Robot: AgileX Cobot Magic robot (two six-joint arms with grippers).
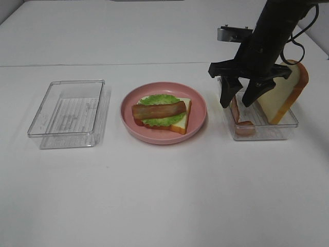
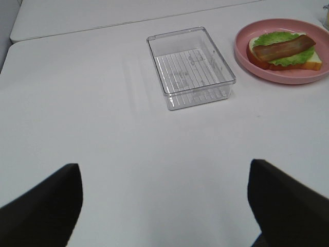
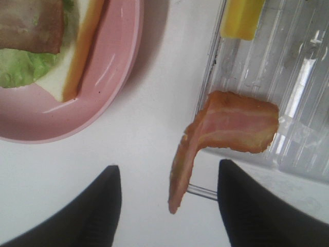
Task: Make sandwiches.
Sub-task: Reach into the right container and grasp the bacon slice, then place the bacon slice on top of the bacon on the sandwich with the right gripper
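An open sandwich (image 1: 160,110) lies on the pink plate (image 1: 201,110): a white bread slice, green lettuce and a bacon strip on top. It also shows in the left wrist view (image 2: 282,49) and the right wrist view (image 3: 51,46). My right gripper (image 1: 236,100) is open and empty above the right clear tray (image 1: 262,133). Its fingers straddle a second bacon strip (image 3: 226,123) that drapes over the tray's edge without touching it. A bread slice (image 1: 288,92) leans upright in that tray. A yellow cheese piece (image 3: 241,18) lies there too. My left gripper (image 2: 163,164) is open over bare table.
A clear tray (image 1: 69,110) with nothing in it stands left of the plate, and it also shows in the left wrist view (image 2: 190,67). The white table's far edge runs behind the trays. The left arm is out of the exterior view.
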